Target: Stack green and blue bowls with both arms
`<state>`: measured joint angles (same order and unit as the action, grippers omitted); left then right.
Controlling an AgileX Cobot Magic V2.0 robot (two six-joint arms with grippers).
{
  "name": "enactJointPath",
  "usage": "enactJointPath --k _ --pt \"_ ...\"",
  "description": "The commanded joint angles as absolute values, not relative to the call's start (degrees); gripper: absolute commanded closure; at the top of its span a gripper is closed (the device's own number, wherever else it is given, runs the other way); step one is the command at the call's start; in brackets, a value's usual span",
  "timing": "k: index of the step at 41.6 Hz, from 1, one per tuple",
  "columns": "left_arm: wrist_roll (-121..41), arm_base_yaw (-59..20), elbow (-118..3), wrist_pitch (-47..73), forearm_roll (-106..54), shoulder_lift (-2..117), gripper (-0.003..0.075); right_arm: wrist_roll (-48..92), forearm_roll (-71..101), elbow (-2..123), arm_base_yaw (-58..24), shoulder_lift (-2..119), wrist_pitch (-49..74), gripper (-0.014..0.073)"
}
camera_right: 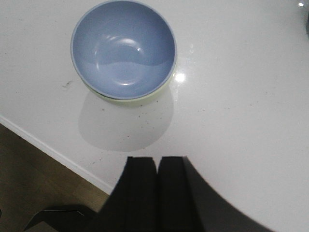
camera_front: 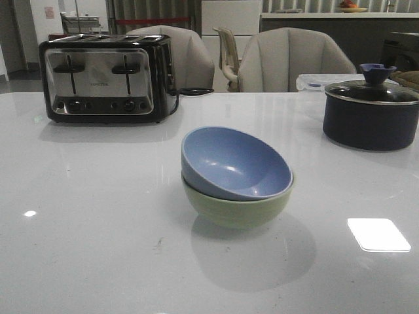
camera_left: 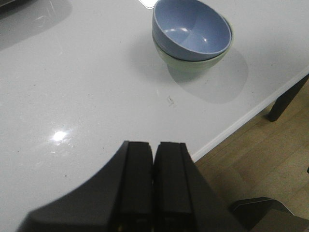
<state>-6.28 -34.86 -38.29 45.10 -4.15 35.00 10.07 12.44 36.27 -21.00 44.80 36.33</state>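
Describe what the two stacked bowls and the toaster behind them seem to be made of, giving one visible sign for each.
Dusty blue round bowl: probably glazed ceramic or melamine; smooth satin surface with small soft highlights.
Pale sage green round bowl: likely the same; matching even, low-sheen finish.
Black-and-steel toaster: brushed metal front panel, which reflects light, inside a glossy black casing, probably plastic.

My fingers [camera_left: 153,179] are smooth matt black, plastic by the look, on both hands [camera_right: 157,188]. The blue bowl [camera_front: 232,163] has a satin finish with small highlights inside; the green bowl [camera_front: 239,209] under it looks matt. The table [camera_front: 98,229] is glossy white, faintly speckled, mirroring lights. The toaster [camera_front: 105,78] is brushed steel with glossy black trim. The pot [camera_front: 370,121] is dark, semi-gloss, with a shiny metal rim. The floor [camera_left: 270,159] looks like wood.
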Motion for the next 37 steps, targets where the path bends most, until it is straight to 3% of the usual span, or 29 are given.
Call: enactJointPath --k 1,17,29,37 --pt "-6.2 -35.4 -39.78 40.7 -4.32 35.02 0.0619 10.52 12.56 37.84 -21.01 44.31 33.1 0.0559" --pt "-7.85 -34.53 -38.99 40.0 -1.33 31.77 0.062 10.52 12.56 37.84 -21.01 44.31 33.18 0.0559" --pt "-7.77 -14.75 -24.39 21.09 0.86 15.29 0.0619 10.52 12.56 37.84 -21.01 44.31 33.18 0.0559" --pt "-7.63 -6.08 -11.97 9.62 -2.08 6.91 0.0619 10.52 12.56 37.84 -21.01 44.31 33.18 0.0559"
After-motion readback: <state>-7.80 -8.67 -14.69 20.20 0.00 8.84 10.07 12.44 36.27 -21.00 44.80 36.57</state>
